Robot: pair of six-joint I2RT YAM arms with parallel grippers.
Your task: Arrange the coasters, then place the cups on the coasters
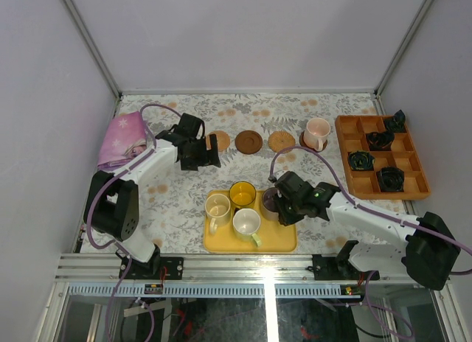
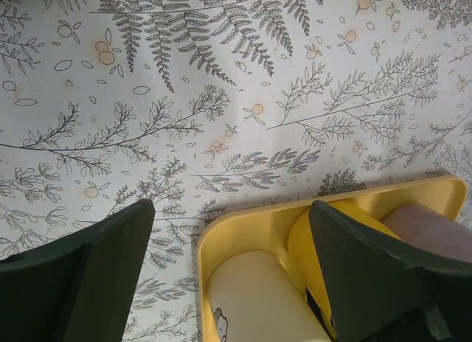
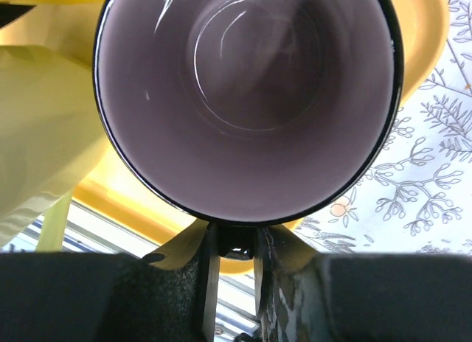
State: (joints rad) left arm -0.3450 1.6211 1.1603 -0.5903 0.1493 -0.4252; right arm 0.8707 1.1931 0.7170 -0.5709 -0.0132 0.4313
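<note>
Four small handled mugs are sitting in the rectangular yellow plastic tray [image 1: 221,243] nearest the arm bases: the pale green-white mug [image 1: 246,222], cream mug [image 1: 217,207], yellow mug [image 1: 243,194], and the purple-grey mug [image 3: 247,99] at its right edge. The right gripper [image 3: 234,283] is pinching the purple-grey mug's handle. Farther out, the left gripper [image 2: 230,209] is hovering over the floral tablecloth [image 2: 221,99], fingers spread wide. Beyond, a light tan round wooden coaster [image 1: 221,141], a dark brown coaster [image 1: 248,141] and a second tan coaster [image 1: 281,141] are lying in a row. The pink mug [image 1: 318,130] is standing on a fourth coaster [image 1: 304,141] just to their right.

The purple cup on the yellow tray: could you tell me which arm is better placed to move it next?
Probably right. The right gripper pinches the purple cup by its handle. The left gripper hovers open over the table, short of the yellow tray.
</note>
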